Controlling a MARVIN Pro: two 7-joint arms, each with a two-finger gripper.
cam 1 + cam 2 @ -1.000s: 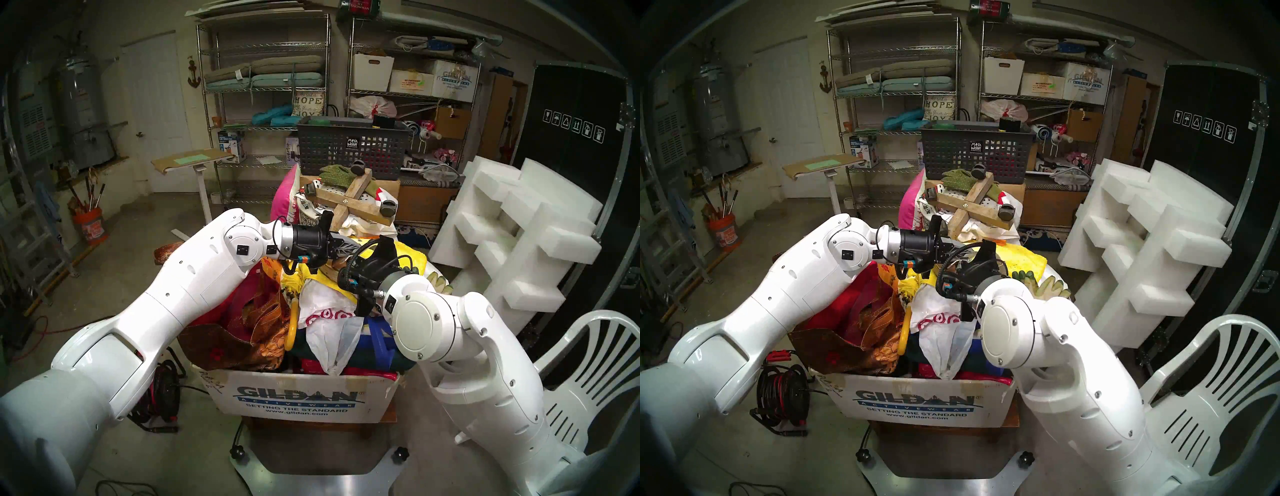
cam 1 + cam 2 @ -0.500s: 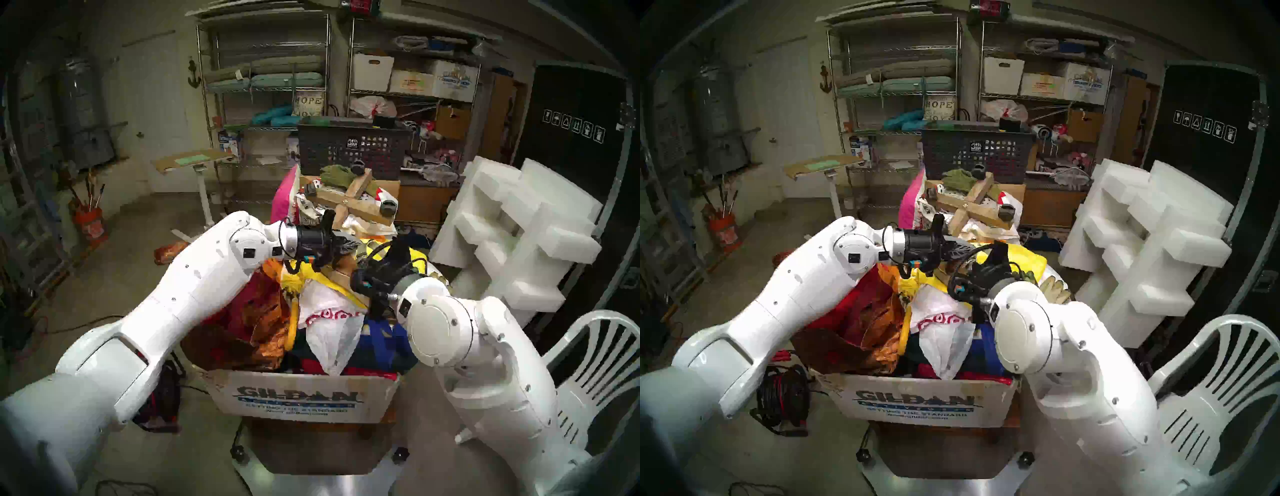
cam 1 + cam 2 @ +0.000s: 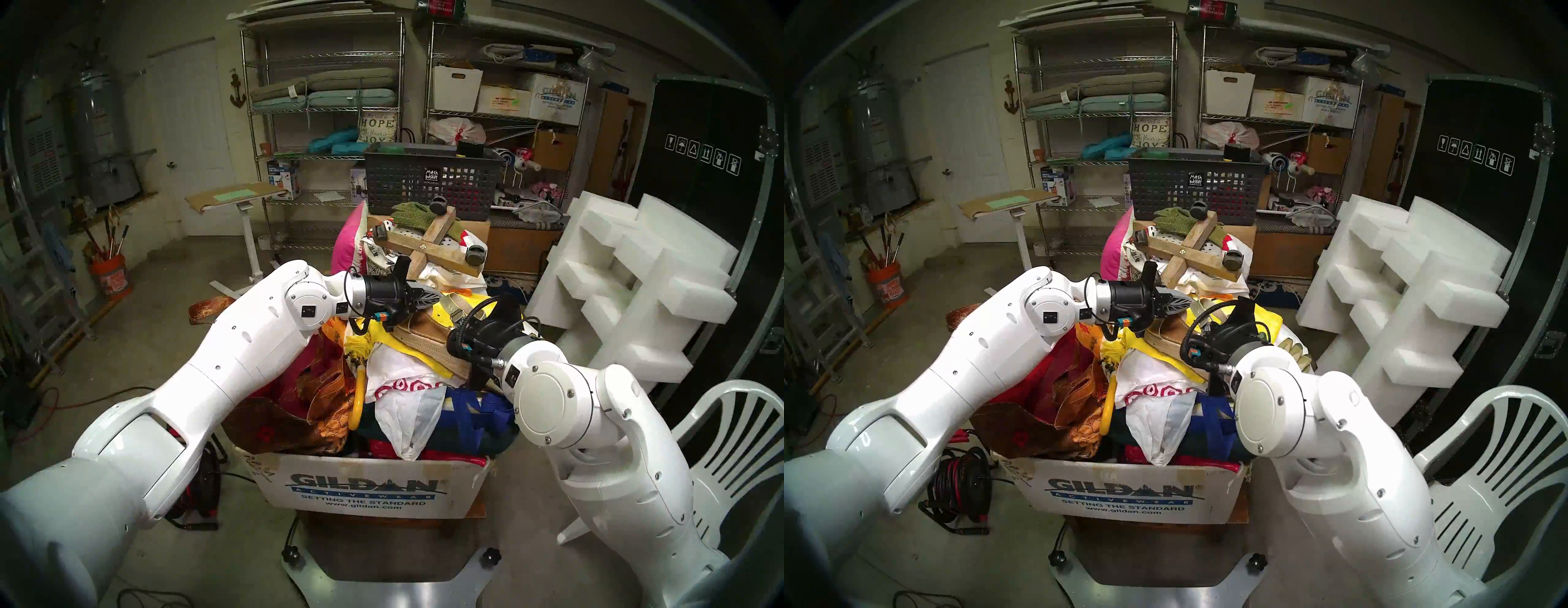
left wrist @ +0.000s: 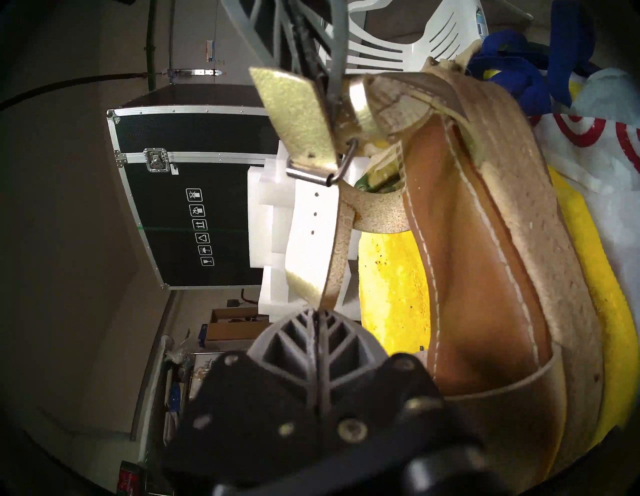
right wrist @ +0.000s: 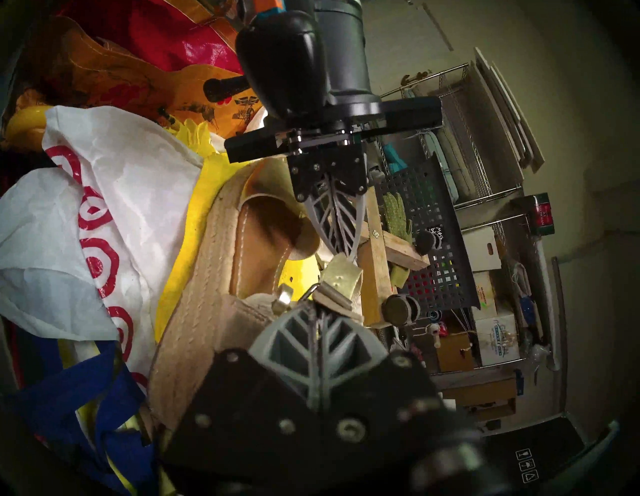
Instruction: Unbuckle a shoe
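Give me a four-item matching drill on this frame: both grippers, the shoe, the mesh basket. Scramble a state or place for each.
Column A
1. left gripper
2. right gripper
3. shoe
4. mesh basket

Column B
a. dark grey, at the back
b. lying on the yellow cloth
c. shut on the strap piece that carries the buckle
d. shut on the holed end of the strap

Pairs: 1-d, 2-c, 3-b, 4-a
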